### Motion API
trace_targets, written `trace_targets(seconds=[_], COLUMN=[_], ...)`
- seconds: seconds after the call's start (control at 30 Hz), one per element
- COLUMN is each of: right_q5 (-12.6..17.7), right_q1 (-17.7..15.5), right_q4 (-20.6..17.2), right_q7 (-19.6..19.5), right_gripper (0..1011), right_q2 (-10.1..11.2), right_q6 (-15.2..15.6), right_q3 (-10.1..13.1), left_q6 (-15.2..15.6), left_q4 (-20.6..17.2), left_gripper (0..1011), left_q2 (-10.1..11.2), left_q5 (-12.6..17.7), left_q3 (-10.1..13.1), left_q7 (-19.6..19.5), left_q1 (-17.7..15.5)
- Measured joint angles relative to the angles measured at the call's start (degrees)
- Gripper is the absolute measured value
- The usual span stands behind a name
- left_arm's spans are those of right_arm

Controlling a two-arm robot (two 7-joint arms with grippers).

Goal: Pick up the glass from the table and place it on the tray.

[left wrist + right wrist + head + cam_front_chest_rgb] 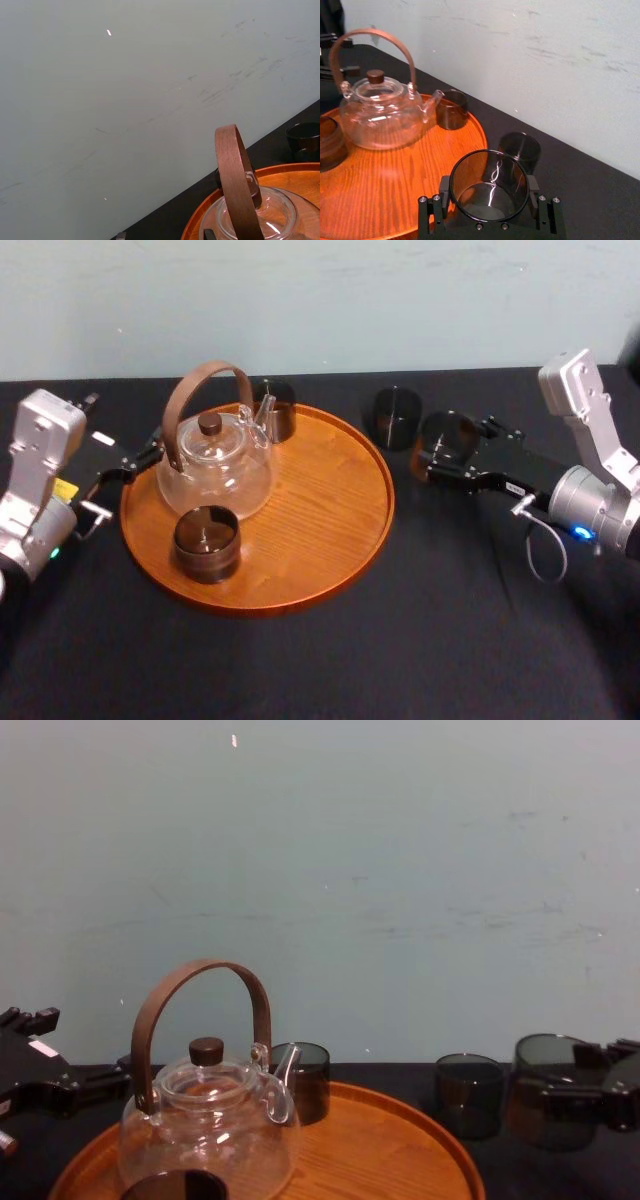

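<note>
My right arm [590, 502] reaches in from the right, and my right jaws are closed on the glass [447, 437], one on each side of its wall. The glass stands upright, with its long axis vertical and its open mouth facing up. It sits just off the right rim of the tray [330, 540], over the black desk [430, 640]. I cannot tell whether its base touches the desk.

A spare glass [397, 417] stands on the desk close to the held one, on its far-left side and apart from it. That side is tight.

To the left, the tray's right half and its near-right part are bare wood, so there is open room straight across the rim. The teapot [215, 468] takes up the far-left part of the tray, with its hoop handle upright and its spout pointing right and far. A back glass [276, 408] stands at the tray's far rim just beside the spout. A front glass [206, 543] stands near the tray's near-left rim.

My left arm [40, 480] rests at the tray's left edge, close to the teapot's handle.
</note>
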Motion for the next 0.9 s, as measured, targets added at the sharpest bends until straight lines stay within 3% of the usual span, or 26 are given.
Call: trace_targets(seconds=[0.27,0.9], right_q5=[-0.05,-2.16], right_q1=[2.19,9.29], right_q4=[0.2,7.06], right_q7=[1.9,3.81], right_gripper=[904,904], right_q2=[-0.36,-5.33], right_q6=[-0.66,-2.31], right_q3=[-2.49,-9.59], left_q6=[0.0,0.0], left_q4=[0.0,0.0], left_gripper=[1001,1001], left_q2=[0.0,0.0], left_q5=[0.0,0.0], left_q3=[0.0,0.0], left_q7=[0.0,0.0], left_q1=[0.0,0.0])
